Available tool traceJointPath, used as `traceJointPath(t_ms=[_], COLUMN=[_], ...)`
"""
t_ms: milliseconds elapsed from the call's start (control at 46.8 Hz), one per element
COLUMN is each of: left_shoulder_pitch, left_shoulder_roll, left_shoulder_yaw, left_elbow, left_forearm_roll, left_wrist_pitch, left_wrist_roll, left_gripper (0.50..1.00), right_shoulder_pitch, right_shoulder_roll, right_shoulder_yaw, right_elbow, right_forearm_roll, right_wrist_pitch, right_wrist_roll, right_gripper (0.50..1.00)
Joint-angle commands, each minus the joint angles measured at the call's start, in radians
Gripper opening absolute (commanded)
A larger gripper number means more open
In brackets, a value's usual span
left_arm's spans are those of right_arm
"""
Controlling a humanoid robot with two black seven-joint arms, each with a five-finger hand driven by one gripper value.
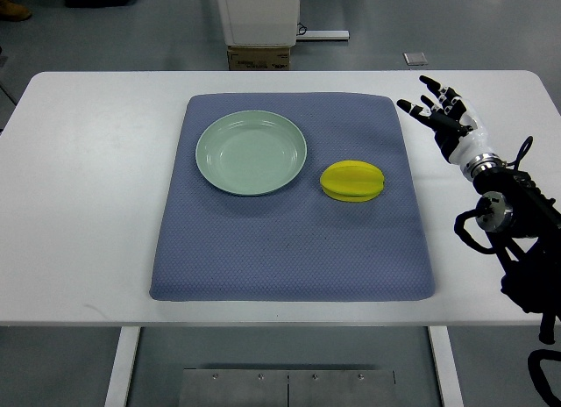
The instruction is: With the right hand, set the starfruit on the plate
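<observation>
Right hand (443, 117) is hovering open and empty off the mat's (263, 258) right edge, starfruit (352, 181) is lying just right of the plate (213, 174); likely light, waxy, ridged, best pinched gently across its flanks.

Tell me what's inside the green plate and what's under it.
The plate is empty; the starfruit lies beside it, apart. The plate rests on the blue mat. The mat directly under the plate is hidden.

White worktop (88, 205) on white legs over grey floor (438, 30). Beyond far edge: cardboard box (259, 57), white cabinet base (259, 12), small square floor plate (416, 59).
</observation>
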Motion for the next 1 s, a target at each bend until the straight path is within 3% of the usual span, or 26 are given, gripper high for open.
traceJointPath(t_ms=[0,470,641,983], left_shoulder_pitch=[0.0,0.0,0.0,0.0], left_shoulder_roll=[0.0,0.0,0.0,0.0], left_shoulder_yaw=[0.0,0.0,0.0,-0.001], left_elbow=[0.0,0.0,0.0,0.0], left_forearm_roll=[0.0,0.0,0.0,0.0], left_wrist_pitch=[0.0,0.0,0.0,0.0], left_wrist_roll=[0.0,0.0,0.0,0.0], left_gripper=[1.0,1.0,1.0,1.0], right_shoulder_pitch=[0.01,0.033,0.033,0.054], right_shoulder_roll=[0.0,-0.063,-0.098,-0.175], right_shoulder_yaw=[-0.005,-0.092,-0.134,-0.312], right_elbow=[0.0,0.037,0.049,0.097], right_forearm_roll=[0.0,-0.002,-0.005,-0.014], right_wrist_pitch=[-0.001,0.004,0.048,0.057], right_wrist_roll=[0.0,0.003,0.005,0.075], right_gripper=[1.0,1.0,1.0,1.0])
